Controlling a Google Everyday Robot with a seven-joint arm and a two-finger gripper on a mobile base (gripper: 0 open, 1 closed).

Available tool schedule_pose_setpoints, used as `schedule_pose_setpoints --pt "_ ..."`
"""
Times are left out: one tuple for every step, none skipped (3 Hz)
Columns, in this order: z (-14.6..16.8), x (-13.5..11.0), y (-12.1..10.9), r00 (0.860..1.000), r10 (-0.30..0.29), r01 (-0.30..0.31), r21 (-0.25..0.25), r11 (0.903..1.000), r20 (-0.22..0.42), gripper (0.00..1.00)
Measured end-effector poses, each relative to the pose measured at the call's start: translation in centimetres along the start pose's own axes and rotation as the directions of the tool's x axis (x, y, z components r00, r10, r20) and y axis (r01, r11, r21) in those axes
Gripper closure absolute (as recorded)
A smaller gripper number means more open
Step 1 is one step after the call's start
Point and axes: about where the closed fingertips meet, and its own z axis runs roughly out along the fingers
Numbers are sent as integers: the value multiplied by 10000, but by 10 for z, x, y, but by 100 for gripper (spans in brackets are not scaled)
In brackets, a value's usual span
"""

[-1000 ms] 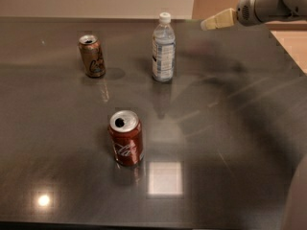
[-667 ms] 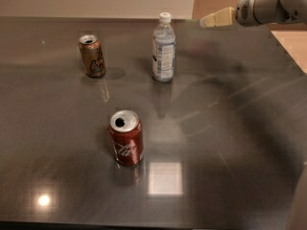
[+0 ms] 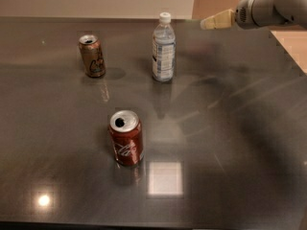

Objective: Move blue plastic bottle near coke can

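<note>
The blue plastic bottle (image 3: 163,48), clear and bluish with a white cap and blue-white label, stands upright at the back middle of the dark table. The coke can (image 3: 126,138), red with white script and a silver top, stands upright nearer the front, left of centre. My gripper (image 3: 207,23) is in the air at the upper right, its cream-coloured tip pointing left, a short way to the right of the bottle's cap and apart from it. It holds nothing that I can see.
A brownish-gold can (image 3: 92,56) with dark script stands at the back left, left of the bottle. The dark glossy table (image 3: 230,128) ends at its right edge by a light floor. A wall runs behind the table's far edge.
The gripper has stayed about where it was. The bottle and both cans have not moved.
</note>
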Motion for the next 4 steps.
schedule_pose_setpoints --pt "0 6 -1 9983 -525 537 502 9973 -249 0" --pt "1 9 -2 9977 -601 617 541 9966 -318 0" --pt "6 10 -2 9975 -684 694 555 9960 -198 0" --pt "12 9 -2 9971 -609 584 558 9967 445 0"
